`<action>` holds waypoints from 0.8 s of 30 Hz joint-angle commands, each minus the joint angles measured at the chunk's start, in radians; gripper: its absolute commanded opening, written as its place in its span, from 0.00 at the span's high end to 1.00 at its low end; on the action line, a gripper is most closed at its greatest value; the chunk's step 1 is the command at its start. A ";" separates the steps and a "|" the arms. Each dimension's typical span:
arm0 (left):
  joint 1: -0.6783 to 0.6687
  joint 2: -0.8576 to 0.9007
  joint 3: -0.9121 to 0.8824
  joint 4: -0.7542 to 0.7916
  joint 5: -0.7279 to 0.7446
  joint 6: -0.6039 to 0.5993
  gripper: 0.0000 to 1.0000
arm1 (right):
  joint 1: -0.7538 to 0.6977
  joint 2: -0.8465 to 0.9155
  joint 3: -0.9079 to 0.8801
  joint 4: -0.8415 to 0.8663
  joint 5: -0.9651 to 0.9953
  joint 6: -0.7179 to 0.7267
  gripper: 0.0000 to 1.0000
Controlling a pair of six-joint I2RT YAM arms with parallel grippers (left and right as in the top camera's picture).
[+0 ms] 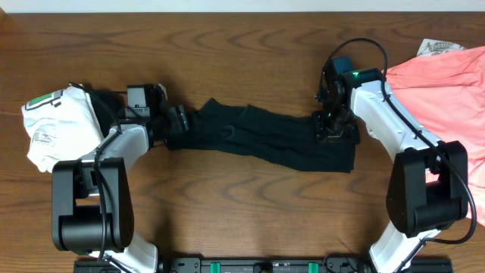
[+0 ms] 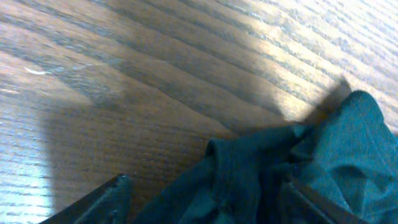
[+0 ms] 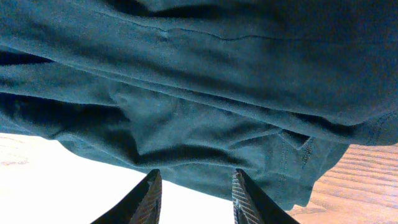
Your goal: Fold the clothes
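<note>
Across the counter [image 1: 242,61], black shirt [image 1: 258,140] sits bunched in a long strip, nowhere near folded. Left end effector [image 1: 180,121] is spread at one end; right end effector [image 1: 333,130] half-closed, can't tell if pinching.

The table [image 1: 242,220] is dark brown wood with a long, wavy grain running side to side. A thin pale strip [image 1: 227,4] lines its far edge in the overhead view. Along the near edge sits a black bar [image 1: 250,266] with small green marks on it. In the left wrist view the table [image 2: 124,74] shows a soft bright sheen across the grain and a dark shadow lower left. In the right wrist view the wood [image 3: 367,186] shows at lower right; the white patch [image 3: 56,180] at lower left is probably glare.
</note>
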 commanded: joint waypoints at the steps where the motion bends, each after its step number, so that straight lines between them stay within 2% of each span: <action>1: 0.002 0.047 -0.006 -0.021 0.042 -0.004 0.37 | -0.003 0.006 -0.003 0.003 0.005 0.011 0.64; 2: 0.003 0.046 -0.006 -0.021 0.042 -0.004 0.45 | -0.003 0.006 -0.003 0.003 0.005 0.011 0.64; 4: 0.003 0.046 -0.006 -0.021 0.042 -0.004 0.69 | -0.003 0.006 -0.003 0.003 0.005 0.011 0.64; 5: 0.003 0.046 -0.006 -0.022 0.042 -0.004 0.86 | -0.003 0.006 -0.003 0.003 0.005 0.011 0.64; 6: 0.003 0.046 -0.006 -0.022 0.042 -0.004 0.93 | -0.003 0.006 -0.003 0.003 0.005 0.011 0.64; 15: 0.004 0.005 -0.006 -0.021 0.042 -0.004 0.94 | -0.003 0.006 -0.003 0.006 0.005 0.011 0.64; 24: 0.096 -0.188 -0.004 -0.058 0.036 -0.004 0.94 | -0.004 0.006 -0.003 0.006 0.006 0.010 0.67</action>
